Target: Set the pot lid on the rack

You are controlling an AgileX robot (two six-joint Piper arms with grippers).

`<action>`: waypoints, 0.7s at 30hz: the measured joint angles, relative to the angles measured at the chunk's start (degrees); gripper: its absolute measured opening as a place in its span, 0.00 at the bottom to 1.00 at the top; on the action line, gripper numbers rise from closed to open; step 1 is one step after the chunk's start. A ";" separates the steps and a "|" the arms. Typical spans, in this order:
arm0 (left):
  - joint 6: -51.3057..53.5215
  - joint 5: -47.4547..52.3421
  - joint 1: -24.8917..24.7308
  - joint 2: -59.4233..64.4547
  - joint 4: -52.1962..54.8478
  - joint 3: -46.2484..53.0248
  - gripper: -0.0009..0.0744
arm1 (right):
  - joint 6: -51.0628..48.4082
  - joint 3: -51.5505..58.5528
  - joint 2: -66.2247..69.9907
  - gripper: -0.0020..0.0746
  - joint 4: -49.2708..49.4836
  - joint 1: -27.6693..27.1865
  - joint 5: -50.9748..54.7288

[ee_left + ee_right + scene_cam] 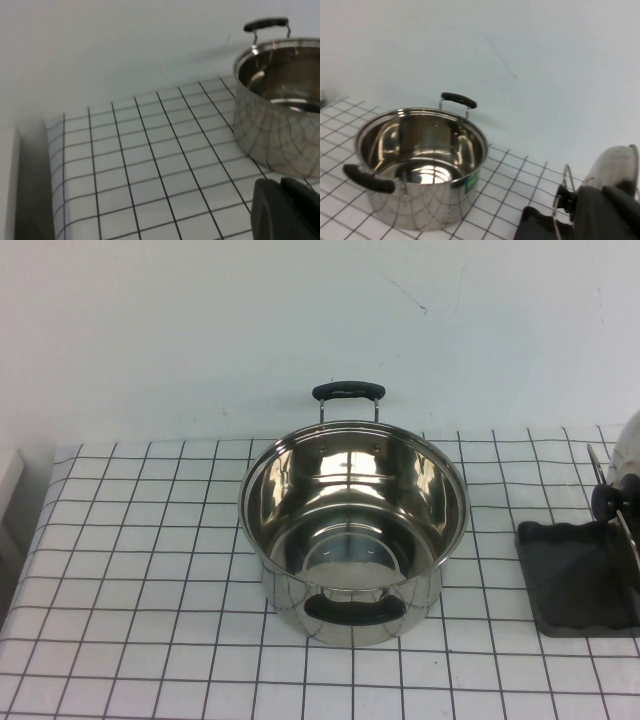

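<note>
The pot lid [630, 450] stands on edge in the rack [565, 585] at the table's far right, partly cut off by the picture's edge, its black knob [606, 502] facing the pot. In the right wrist view the lid [615, 167] leans in the rack's wires [567, 175] over the dark tray base [532, 227]. My right gripper [607, 192] is near it, apart from it, fingers together and empty. My left gripper [280, 182] hovers over the table left of the pot, fingers together and empty. Neither gripper shows in the high view.
A steel pot [352, 525] with black handles stands open in the middle of the checked tablecloth [150, 570]; it also shows in the left wrist view [280, 105] and the right wrist view [420, 160]. A white wall is behind. The cloth's left edge drops off.
</note>
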 joint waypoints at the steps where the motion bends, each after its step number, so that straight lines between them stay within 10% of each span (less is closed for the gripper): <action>1: 2.38 0.85 0.00 0.00 -2.26 0.00 0.01 | -1.59 0.00 -0.30 0.02 1.49 0.00 0.73; 21: 6.69 2.76 0.00 -0.10 -7.21 0.13 0.01 | -10.54 10.63 -0.74 0.02 11.33 0.00 7.69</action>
